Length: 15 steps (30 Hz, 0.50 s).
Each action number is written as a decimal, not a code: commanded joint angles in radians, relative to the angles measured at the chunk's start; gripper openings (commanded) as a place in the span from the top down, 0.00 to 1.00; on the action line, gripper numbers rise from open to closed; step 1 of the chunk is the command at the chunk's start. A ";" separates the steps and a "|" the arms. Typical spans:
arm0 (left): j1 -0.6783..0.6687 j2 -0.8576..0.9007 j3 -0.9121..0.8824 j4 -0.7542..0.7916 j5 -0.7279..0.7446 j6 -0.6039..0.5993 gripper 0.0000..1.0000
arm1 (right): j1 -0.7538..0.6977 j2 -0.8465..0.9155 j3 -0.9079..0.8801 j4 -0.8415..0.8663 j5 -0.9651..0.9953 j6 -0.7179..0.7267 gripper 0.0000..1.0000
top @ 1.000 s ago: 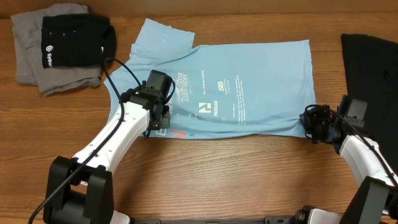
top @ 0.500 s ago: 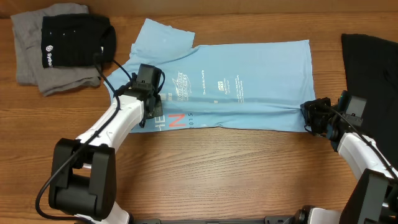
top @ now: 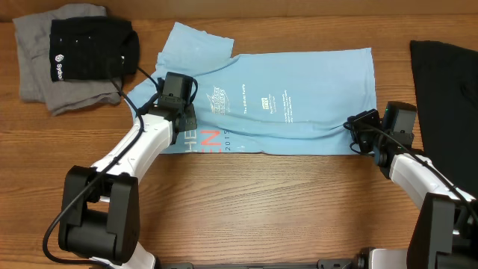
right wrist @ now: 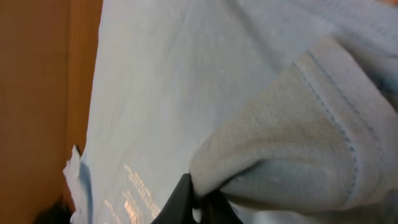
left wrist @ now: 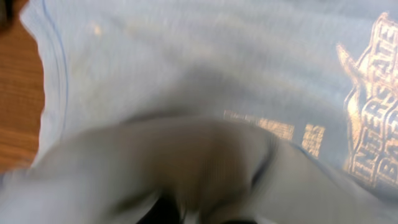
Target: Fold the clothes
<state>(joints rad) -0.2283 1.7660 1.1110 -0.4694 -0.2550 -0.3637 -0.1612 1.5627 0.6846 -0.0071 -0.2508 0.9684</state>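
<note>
The brown wooden table, its planks running left to right with a fine straight grain, fills the overhead view, and its nearest strip is bare between the two arm bases. Just beyond that strip lies the light blue cotton T-shirt, spread flat across the middle with its near edge turned up over itself, so the large white-and-pink lettering shows along the fold at the left. The left gripper sits on the shirt's left part. Its wrist view is blurred, with blue cloth bunched close to the lens, so I cannot tell whether its jaws are apart or together. The right gripper is at the shirt's near right corner, its dark fingertips pinched together on a bunched hem of the shirt. At the right edge lies a flat black cloth. In the far left corner a crumpled grey garment carries a folded black garment.
</note>
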 commanded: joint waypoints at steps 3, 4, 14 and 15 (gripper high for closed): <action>0.008 0.013 0.016 0.040 -0.026 0.021 0.00 | -0.001 0.005 0.020 0.008 0.093 0.000 0.38; 0.008 0.012 0.017 0.041 -0.026 0.032 0.00 | -0.004 0.005 0.023 0.007 0.092 0.000 0.18; 0.007 -0.003 0.069 -0.111 0.039 0.072 0.00 | -0.041 0.004 0.220 -0.218 -0.005 -0.169 0.00; 0.007 -0.003 0.079 -0.127 0.074 0.072 0.00 | -0.041 0.004 0.254 -0.264 -0.005 -0.192 0.00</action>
<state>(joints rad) -0.2279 1.7660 1.1358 -0.5735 -0.2481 -0.3126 -0.1982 1.5646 0.8387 -0.2222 -0.2379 0.8616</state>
